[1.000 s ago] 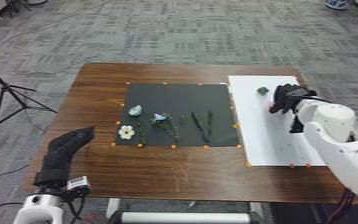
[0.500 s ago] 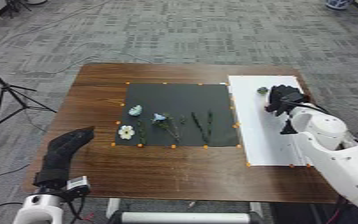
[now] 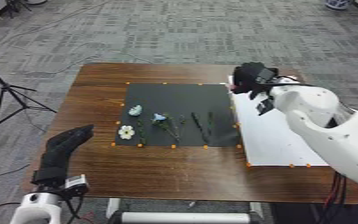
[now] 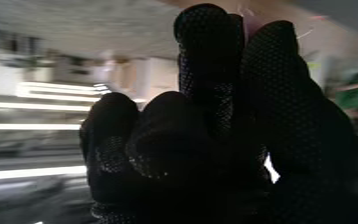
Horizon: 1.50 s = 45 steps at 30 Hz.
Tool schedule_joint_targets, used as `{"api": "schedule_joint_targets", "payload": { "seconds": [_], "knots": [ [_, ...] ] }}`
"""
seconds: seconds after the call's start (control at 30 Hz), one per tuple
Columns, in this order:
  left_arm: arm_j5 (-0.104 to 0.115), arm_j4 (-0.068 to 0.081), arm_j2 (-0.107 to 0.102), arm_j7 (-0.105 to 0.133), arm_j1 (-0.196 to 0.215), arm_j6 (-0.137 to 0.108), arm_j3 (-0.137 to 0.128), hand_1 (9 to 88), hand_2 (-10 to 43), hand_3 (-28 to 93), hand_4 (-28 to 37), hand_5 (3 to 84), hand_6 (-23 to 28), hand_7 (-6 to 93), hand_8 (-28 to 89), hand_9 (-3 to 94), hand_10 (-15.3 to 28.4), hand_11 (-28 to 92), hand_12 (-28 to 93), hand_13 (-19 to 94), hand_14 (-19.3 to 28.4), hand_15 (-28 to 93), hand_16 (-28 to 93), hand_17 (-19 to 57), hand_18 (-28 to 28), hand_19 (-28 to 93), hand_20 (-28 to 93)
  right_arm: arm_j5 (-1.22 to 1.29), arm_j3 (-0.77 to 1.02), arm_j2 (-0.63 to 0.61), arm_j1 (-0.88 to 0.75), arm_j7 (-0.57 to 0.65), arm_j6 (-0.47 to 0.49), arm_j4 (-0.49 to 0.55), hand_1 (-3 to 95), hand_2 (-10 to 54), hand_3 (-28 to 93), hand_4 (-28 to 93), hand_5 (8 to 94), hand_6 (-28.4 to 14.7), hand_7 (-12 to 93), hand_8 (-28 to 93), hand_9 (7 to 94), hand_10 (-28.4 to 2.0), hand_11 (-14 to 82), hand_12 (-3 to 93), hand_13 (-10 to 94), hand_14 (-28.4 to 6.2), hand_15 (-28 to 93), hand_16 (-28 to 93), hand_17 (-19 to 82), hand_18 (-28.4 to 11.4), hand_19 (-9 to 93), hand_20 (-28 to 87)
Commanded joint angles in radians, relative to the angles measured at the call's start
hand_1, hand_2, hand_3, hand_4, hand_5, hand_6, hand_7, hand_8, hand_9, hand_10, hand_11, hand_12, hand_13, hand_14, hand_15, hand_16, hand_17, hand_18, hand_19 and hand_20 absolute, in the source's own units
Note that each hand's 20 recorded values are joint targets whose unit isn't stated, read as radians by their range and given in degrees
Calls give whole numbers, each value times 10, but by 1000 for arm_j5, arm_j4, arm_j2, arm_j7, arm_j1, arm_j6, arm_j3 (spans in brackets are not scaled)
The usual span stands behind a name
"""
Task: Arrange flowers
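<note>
Flowers and stems lie on a dark mat [image 3: 175,95] on the worktop [image 3: 158,170]: a white flower [image 3: 126,132], a pale flower [image 3: 135,110], a blue flower [image 3: 160,117] and two dark stems [image 3: 199,126] side by side. To their right is a white sheet [image 3: 278,137]. The right robot hand [image 3: 255,75] is over the sheet's far left part, its fingertips nearly closed in a narrow pinch on what looks like a pink flower [image 4: 256,22]; blur hides its exact shape and how firmly it sits. The left robot hand [image 3: 64,142] is at the worktop's near left, fingers loosely straight, holding nothing. The step in hand seems to be setting the pink flower in its place. To do it well, the wrist should settle above the chosen spot first, then lower slowly, with the pinch just tight enough to stop slipping without crushing petals. The flower should touch down before the fingers part, only a little, and the hand should rise straight up so that glove fabric does not drag it. A sideways sweep could also snag the stems or ruffle the mat's edge.
</note>
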<state>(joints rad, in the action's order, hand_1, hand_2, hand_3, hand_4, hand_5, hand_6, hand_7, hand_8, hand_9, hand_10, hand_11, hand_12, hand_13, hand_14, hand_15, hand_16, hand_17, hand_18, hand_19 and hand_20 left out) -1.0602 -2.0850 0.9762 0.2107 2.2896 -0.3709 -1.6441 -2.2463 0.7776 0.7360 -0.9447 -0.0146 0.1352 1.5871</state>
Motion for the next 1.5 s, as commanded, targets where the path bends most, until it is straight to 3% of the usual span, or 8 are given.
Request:
{"api": "schedule_joint_targets", "payload": {
  "seconds": [0.03,0.4,0.57,0.87,1.0,1.2,1.3,1.5],
  "knots": [
    [5,-1,-4,-3,-15,16,-2,294,-43,654,-260,533,-27,176,-110,491,134,192,99,365,159,172,0,23,136,126,155,-73,-129,138,51,-84,72,42,581,-50,533,-207,757,14,239,134,880,-86,230,239,912,-13,606,370,641,-133,932,641],
    [11,-4,-5,18,5,8,-6,294,-42,656,-263,536,-26,176,-110,492,135,192,99,367,161,174,-1,29,128,118,153,-89,-173,210,11,-107,65,36,581,-48,524,-199,754,18,249,122,878,-85,228,239,908,-14,610,369,639,-133,932,640],
    [6,-8,2,12,11,14,-9,294,-43,657,-263,538,-25,175,-109,496,136,193,99,368,160,176,-1,29,126,118,155,-120,-149,263,6,-126,76,-4,580,-48,527,-202,752,20,254,120,879,-86,227,237,907,-13,611,367,639,-133,932,640],
    [0,13,2,-14,-39,10,23,294,-42,657,-264,538,-24,174,-109,495,136,193,99,367,160,176,-2,27,129,119,158,-186,-88,368,-1,-154,80,-107,578,-50,529,-201,753,21,257,115,881,-85,226,236,908,-13,611,366,638,-133,932,640],
    [2,8,4,-3,-24,35,18,295,-40,655,-264,538,-24,173,-109,495,136,193,99,367,160,176,-2,27,129,120,158,-193,-110,363,-5,-116,72,-89,578,-50,531,-202,753,21,256,114,881,-86,225,235,908,-13,611,366,638,-133,932,640],
    [-5,13,3,-15,-40,27,22,293,-42,657,-263,537,-24,173,-108,494,136,193,99,367,160,176,-2,27,129,119,157,-216,-79,386,-18,-140,114,-114,558,-54,546,-181,750,22,258,118,874,-89,216,237,903,-16,611,367,634,-134,932,639],
    [1,0,3,0,-4,36,7,293,-42,657,-263,536,-23,172,-108,494,136,193,99,367,160,175,-2,27,128,119,157,-185,-109,353,-18,-100,105,-73,533,-67,548,-151,733,19,255,121,864,-89,207,247,899,-18,611,368,630,-135,932,638],
    [-6,10,3,-16,-33,38,18,290,-43,660,-260,533,-22,171,-107,493,135,192,99,365,160,176,-1,26,129,119,157,-194,-101,356,0,-114,88,-102,517,-81,561,-143,723,14,253,122,856,-87,201,258,897,-18,613,363,628,-137,932,637]
  ]
}}
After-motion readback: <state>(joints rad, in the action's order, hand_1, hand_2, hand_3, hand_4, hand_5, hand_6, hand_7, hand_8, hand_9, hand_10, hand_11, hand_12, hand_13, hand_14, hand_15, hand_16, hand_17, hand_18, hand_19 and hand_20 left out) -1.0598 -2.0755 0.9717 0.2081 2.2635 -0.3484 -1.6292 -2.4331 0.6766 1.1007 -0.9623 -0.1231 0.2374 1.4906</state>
